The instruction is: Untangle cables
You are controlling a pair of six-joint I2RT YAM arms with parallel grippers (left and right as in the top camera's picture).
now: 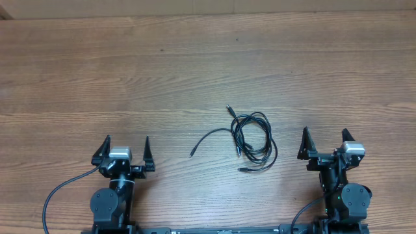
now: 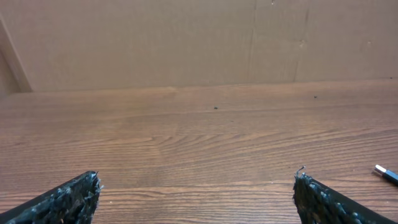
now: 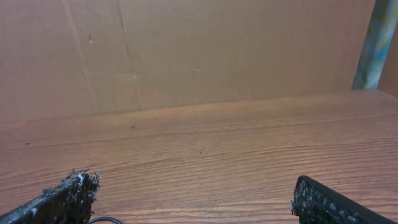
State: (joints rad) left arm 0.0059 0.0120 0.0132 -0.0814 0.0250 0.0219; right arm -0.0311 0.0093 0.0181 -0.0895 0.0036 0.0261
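The cables [image 1: 252,140] are thin black cords lying in a tangled coil on the wooden table, right of centre in the overhead view. One loose end curves left to a plug tip [image 1: 192,155]. Another tip points up-left at the top. My left gripper [image 1: 126,151] is open and empty, well to the left of the cables. My right gripper [image 1: 325,143] is open and empty, to the right of the coil. In the left wrist view a plug tip [image 2: 385,173] shows at the right edge. In the right wrist view a bit of cable [image 3: 102,219] shows at the bottom edge.
The wooden table [image 1: 162,71] stretches far behind the cables. A cardboard wall [image 2: 199,43] stands along the back edge. Thick black robot cables [image 1: 55,195] run by the arm bases at the front.
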